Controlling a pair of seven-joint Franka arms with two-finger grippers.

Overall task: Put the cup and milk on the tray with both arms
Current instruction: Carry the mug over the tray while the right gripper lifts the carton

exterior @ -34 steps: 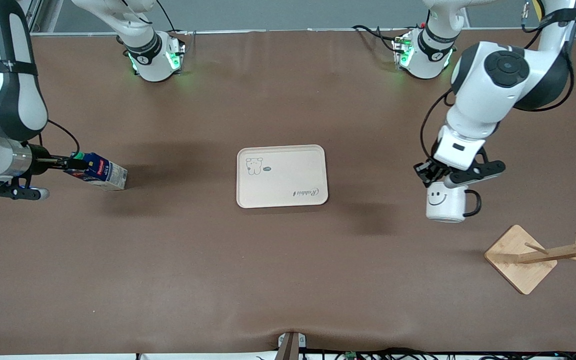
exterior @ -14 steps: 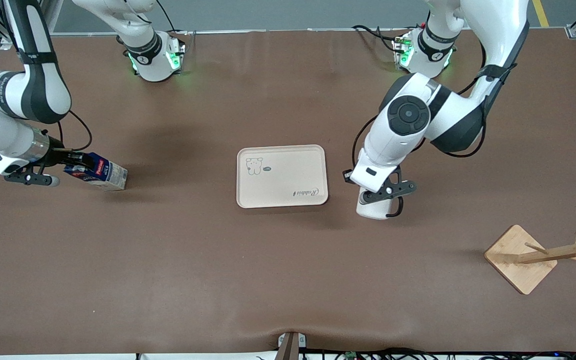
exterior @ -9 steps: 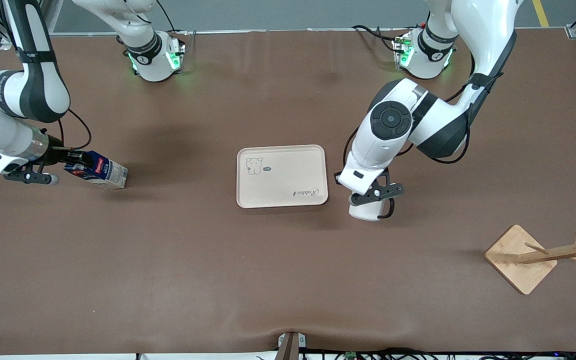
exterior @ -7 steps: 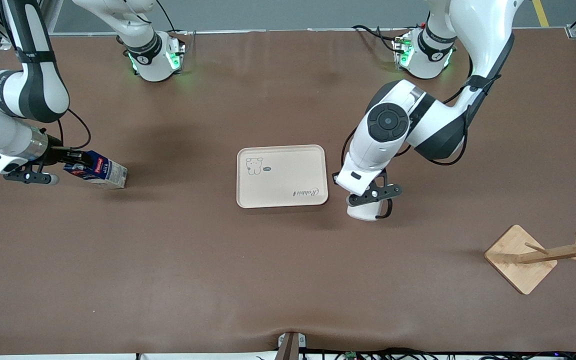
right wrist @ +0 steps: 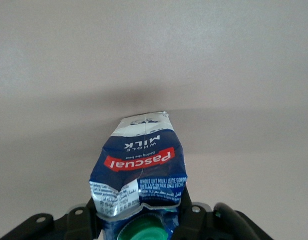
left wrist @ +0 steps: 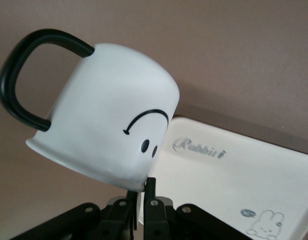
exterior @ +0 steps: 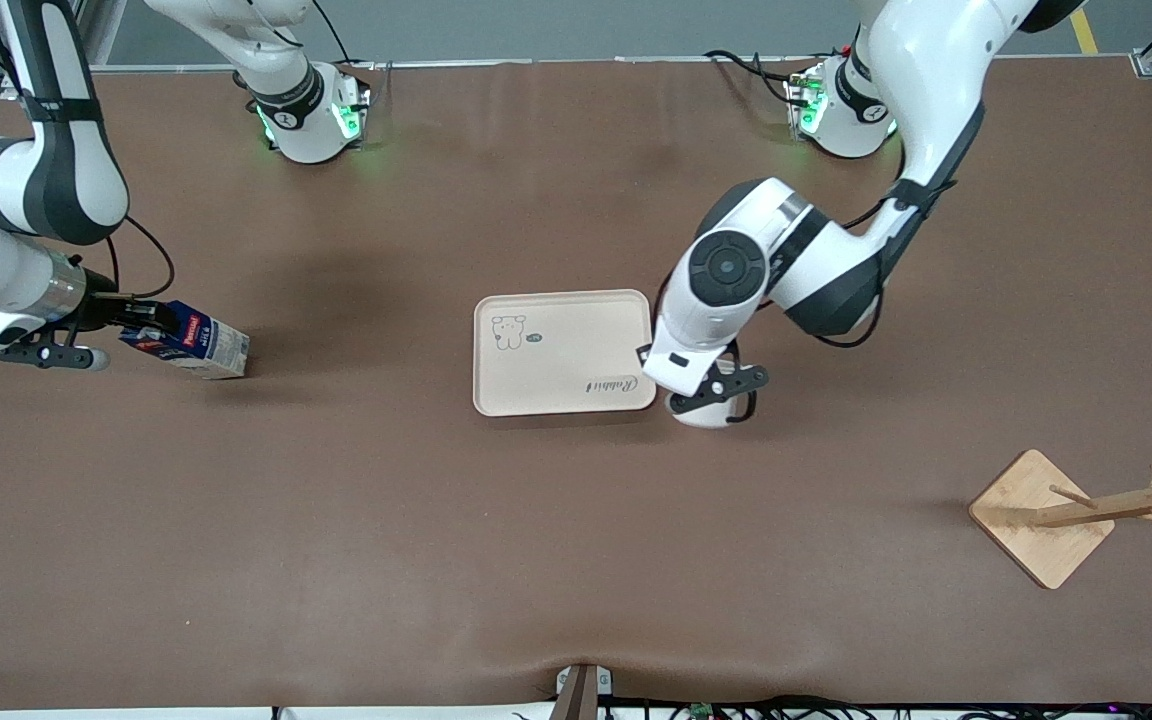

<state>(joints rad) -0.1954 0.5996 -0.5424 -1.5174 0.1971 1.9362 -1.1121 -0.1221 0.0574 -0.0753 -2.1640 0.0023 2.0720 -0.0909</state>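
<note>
The white cup (exterior: 708,414) with the smiley face hangs in my left gripper (exterior: 704,388), well above the table just beside the cream tray (exterior: 564,352), at its corner with the "Rabbit" script. In the left wrist view the cup (left wrist: 106,132) is tilted, the left gripper (left wrist: 143,192) is shut on its rim, and the tray (left wrist: 243,185) lies just past it. My right gripper (exterior: 141,325) is shut on the top of the dark-blue milk carton (exterior: 198,342), which is upright, at or just over the table top, at the right arm's end. The right wrist view shows the carton (right wrist: 141,170) and its green cap (right wrist: 144,232) between the jaws.
A wooden rack with a square base (exterior: 1041,518) stands at the left arm's end, nearer to the front camera. The two arm bases with green lights stand along the table edge farthest from the front camera.
My left gripper has carried the cup from the rack's side of the table to right beside the tray's corner. My right gripper with the milk has shifted slightly toward the right arm's end.
</note>
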